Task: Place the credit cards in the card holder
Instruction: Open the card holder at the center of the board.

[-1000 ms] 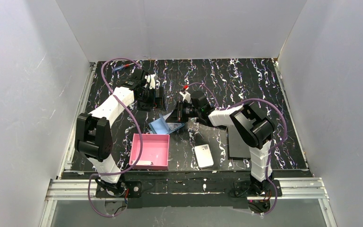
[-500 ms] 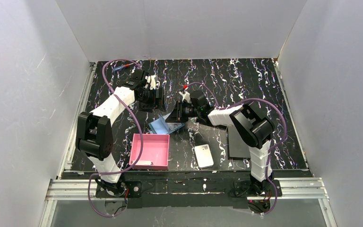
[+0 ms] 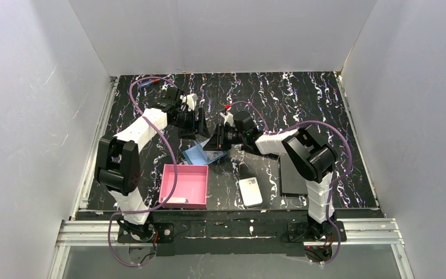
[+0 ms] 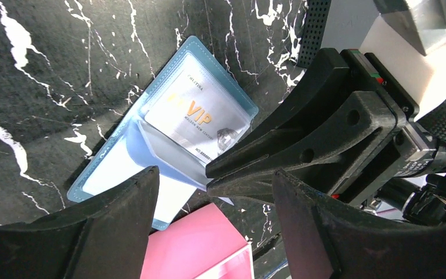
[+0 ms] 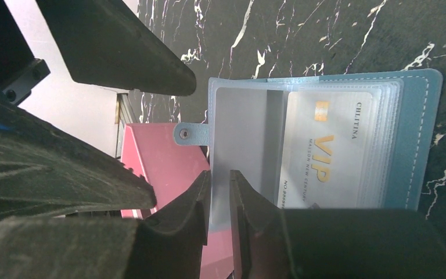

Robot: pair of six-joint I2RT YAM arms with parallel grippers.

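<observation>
Card holder [image 5: 250, 133] lies open on tabletop [image 3: 302, 104], just beyond pink tray [image 3: 184, 185]. Credit card [image 5: 328, 148] in clear sleeve reads "CHLITINA", gold "VIP", "MAISON NEW CENTURY". Right gripper [image 5: 219, 180] slightly open at card holder's raised sleeve leaf. Left gripper [image 3: 200, 123] spread wide above.

Card [image 5: 328, 145] in the card holder [image 5: 423, 139]: "CHLITINA" along one edge, big gold "VIP" mid-face, small "MAISON NEW CENTURY" beneath, then "NO:88888…", remaining digits hidden. No other readable text.
</observation>
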